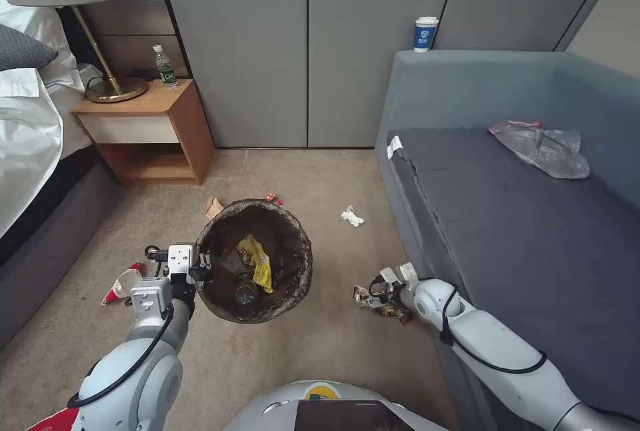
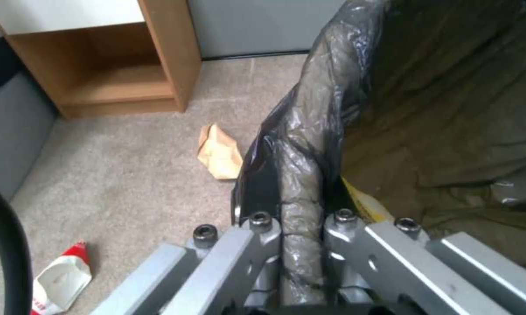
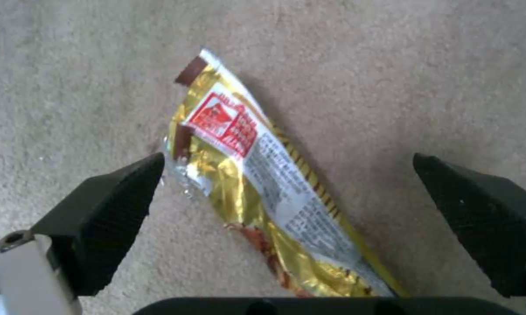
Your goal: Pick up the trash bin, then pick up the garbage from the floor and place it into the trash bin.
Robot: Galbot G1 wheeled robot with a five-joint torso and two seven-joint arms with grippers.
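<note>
beige carpet btwn bed and sofa. left gripper (image 1: 203, 264) clenched on the trash bin (image 1: 255, 261) rim at the bin's 9 o'clock, bin held centre of head view. right gripper (image 3: 286, 175) spread wide over the gold wrapper (image 3: 263, 183), which lies at 4 o'clock of the bin. risk: crinkly foil may slip as pads (image 3: 108, 210) close, or pads snag carpet.

bin (image 1: 253, 261) 1 | wrappers (image 3: 263, 188) 2 | cups (image 1: 121, 284) 2 | bottles (image 1: 165, 67) 2
</note>
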